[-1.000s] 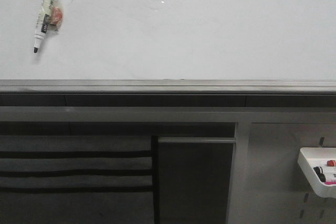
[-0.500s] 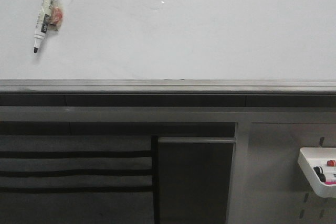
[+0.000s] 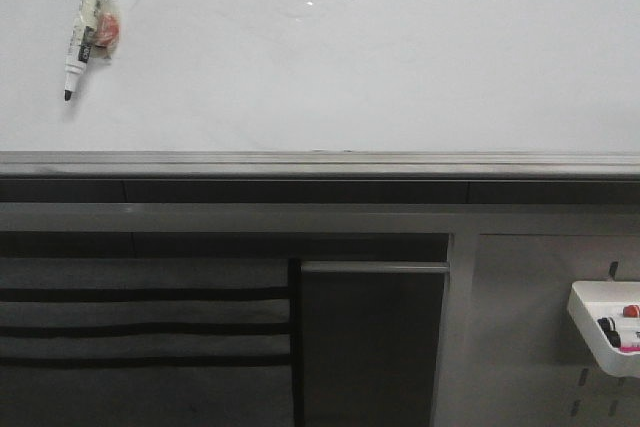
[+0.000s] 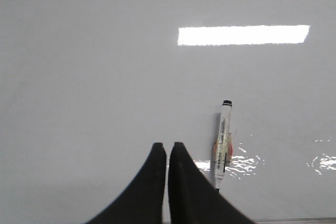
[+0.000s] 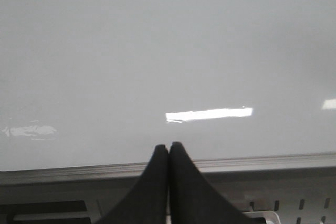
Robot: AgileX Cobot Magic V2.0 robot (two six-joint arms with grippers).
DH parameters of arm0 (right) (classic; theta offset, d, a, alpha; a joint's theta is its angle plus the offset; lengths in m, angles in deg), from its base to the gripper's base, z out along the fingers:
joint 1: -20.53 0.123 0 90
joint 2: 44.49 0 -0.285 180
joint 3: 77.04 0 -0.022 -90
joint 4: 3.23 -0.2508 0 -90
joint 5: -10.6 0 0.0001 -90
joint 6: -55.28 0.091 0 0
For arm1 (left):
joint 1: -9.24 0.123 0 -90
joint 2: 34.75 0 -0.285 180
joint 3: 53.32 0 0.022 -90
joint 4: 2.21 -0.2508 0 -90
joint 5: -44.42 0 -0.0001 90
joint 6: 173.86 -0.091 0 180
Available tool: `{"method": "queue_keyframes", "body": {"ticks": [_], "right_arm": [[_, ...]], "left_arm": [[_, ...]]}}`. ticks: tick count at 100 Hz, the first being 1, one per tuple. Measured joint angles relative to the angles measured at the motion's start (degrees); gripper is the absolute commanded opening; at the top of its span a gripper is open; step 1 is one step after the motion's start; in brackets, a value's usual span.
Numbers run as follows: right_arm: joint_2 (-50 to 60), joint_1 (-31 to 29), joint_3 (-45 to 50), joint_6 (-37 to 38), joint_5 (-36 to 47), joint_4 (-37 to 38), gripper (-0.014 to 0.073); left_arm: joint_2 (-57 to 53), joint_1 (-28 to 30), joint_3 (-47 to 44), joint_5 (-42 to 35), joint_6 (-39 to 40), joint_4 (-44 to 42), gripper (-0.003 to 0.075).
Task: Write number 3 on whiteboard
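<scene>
The whiteboard (image 3: 400,67) lies blank, no digit yet; a marker (image 3: 88,32) rests on it, far from its grey rail (image 3: 320,162). Both the left gripper (image 4: 167,153) and right gripper (image 5: 168,153) are pinched closed, holding nothing. The marker looks light, stiff and slick, so gripping mid-barrel seems best.

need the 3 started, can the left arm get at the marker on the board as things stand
Probably yes. The marker lies bare on the whiteboard, just beside the left gripper, nothing between them. But the jaws are shut and must open first.
</scene>
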Motion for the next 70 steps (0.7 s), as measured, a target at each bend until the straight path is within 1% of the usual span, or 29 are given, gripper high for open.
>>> {"method": "queue_keyframes", "body": {"ticks": [15, 24, 43, 70], "right_arm": [[-6.82, 0.00, -10.04, -3.65, -9.22, 0.00, -0.0074], [-10.74, 0.00, -13.96, -4.92, -12.35, 0.00, -0.0074], [-14.42, 0.00, -15.36, -5.40, -12.60, 0.00, -0.0074], [-14.59, 0.00, -15.36, -5.40, -12.60, 0.00, -0.0074]], "left_arm": [[6.42, 0.00, 9.31, 9.02, 0.00, -0.32, -0.0018], [9.61, 0.00, 12.13, 11.74, -0.11, -0.47, -0.0018], [11.97, 0.00, 12.82, 12.26, -0.22, -0.23, -0.0018], [12.06, 0.00, 12.82, 12.26, -0.32, -0.15, -0.0018]]}}
